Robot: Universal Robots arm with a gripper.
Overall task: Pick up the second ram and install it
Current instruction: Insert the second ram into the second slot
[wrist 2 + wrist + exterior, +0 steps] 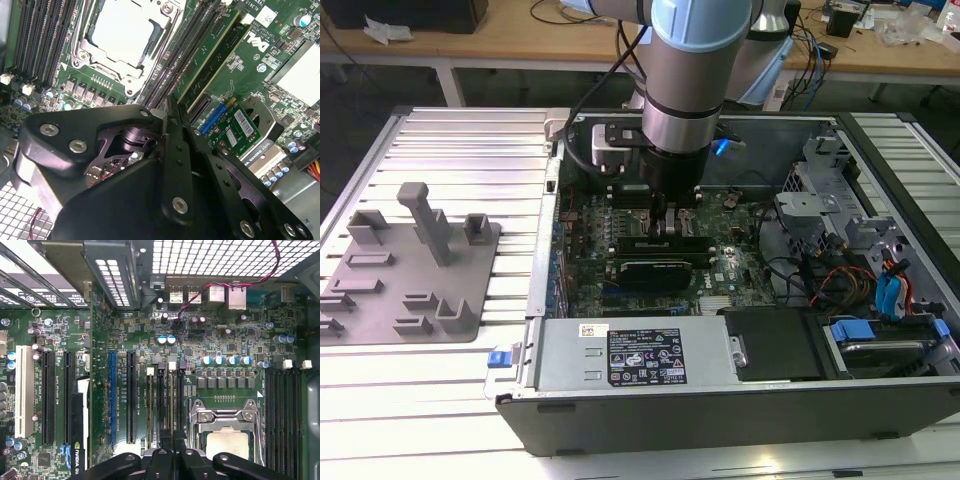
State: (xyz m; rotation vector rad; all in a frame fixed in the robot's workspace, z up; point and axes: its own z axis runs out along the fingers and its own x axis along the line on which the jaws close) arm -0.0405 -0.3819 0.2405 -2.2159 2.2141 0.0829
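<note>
1. My gripper (665, 220) is down inside the open case (770, 415). Jaws are pinched almost together with the second ram (209, 54) running in between, so it reads as clamped on it.
2. The stick sits in the DIMM bank beside the CPU socket (120, 30), directly under me. In the exterior view the grey tray (380, 300) is at 9 o'clock.
3. Risk: an uneven push leaves one end proud and its latch open. I can't see whether it's fully home.
4. Risk: a slight offset loads the slot wall, and the black expansion card (660, 268) at 6 o'clock is close.
5. Look: long, thin green board standing on edge, with a pale strip along the top.
</note>
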